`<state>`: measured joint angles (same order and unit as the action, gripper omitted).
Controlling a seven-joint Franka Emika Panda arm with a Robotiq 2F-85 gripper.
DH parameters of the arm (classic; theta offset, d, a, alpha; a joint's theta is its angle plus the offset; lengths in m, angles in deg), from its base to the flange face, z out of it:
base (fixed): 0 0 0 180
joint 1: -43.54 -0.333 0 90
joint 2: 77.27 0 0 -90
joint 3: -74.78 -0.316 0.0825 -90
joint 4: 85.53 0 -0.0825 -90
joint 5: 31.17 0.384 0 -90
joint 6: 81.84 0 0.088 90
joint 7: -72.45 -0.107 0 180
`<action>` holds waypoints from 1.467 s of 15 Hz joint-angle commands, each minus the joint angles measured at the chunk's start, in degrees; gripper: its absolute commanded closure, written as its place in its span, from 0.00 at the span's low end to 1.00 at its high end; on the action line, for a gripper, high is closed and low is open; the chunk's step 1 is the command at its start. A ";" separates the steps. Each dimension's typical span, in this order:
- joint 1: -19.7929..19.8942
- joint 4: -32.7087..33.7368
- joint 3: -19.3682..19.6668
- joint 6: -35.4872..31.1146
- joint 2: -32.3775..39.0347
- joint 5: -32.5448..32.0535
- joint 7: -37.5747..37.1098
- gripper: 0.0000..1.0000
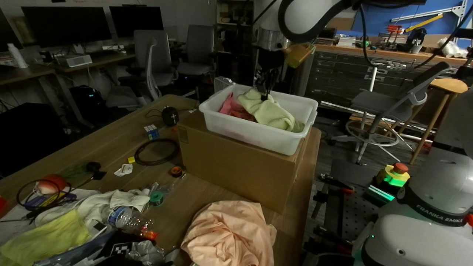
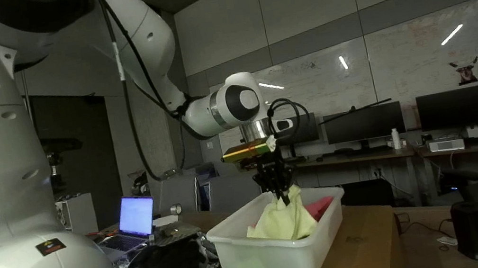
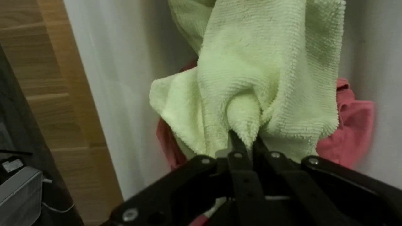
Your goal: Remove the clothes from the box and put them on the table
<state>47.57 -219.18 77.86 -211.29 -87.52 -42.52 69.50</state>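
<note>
A white plastic box (image 1: 251, 136) stands on a cardboard carton on the wooden table (image 1: 201, 194); it also shows in an exterior view (image 2: 265, 257). Inside it lie a pale green towel (image 1: 268, 111) and pink-red clothes (image 1: 232, 106). The towel also shows in an exterior view (image 2: 282, 223) and the wrist view (image 3: 251, 62); the pink-red clothes lie partly under it (image 3: 350, 135). My gripper (image 3: 246, 144) is shut on a pinched fold of the towel, which is drawn up to a peak in the box. In both exterior views the gripper (image 1: 264, 96) (image 2: 284, 199) points down into the box.
The cardboard carton (image 1: 236, 166) raises the box above the table. A peach cloth (image 1: 231, 232) lies on the table in front of the carton. A bottle (image 1: 127, 220), a yellow cloth (image 1: 44, 236), a cable coil (image 1: 157, 162) and a puzzle cube (image 1: 151, 132) lie along the table.
</note>
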 commanded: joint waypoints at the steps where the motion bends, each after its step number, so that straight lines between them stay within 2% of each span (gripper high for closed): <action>1: -0.01 -3.01 -1.40 0.08 -8.40 -2.63 -0.84 0.91; 7: -0.55 -3.94 -3.72 0.38 -18.91 -2.37 0.48 0.91; 12: -1.12 -4.47 -5.06 -0.21 -24.16 -1.90 0.78 0.92; 17: -2.40 -4.32 -7.64 0.24 -23.88 -2.38 0.74 0.91; 22: -6.87 -3.84 -15.14 1.64 -21.66 -3.89 0.19 0.91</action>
<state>43.25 -224.17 66.41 -210.84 -110.30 -44.30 70.02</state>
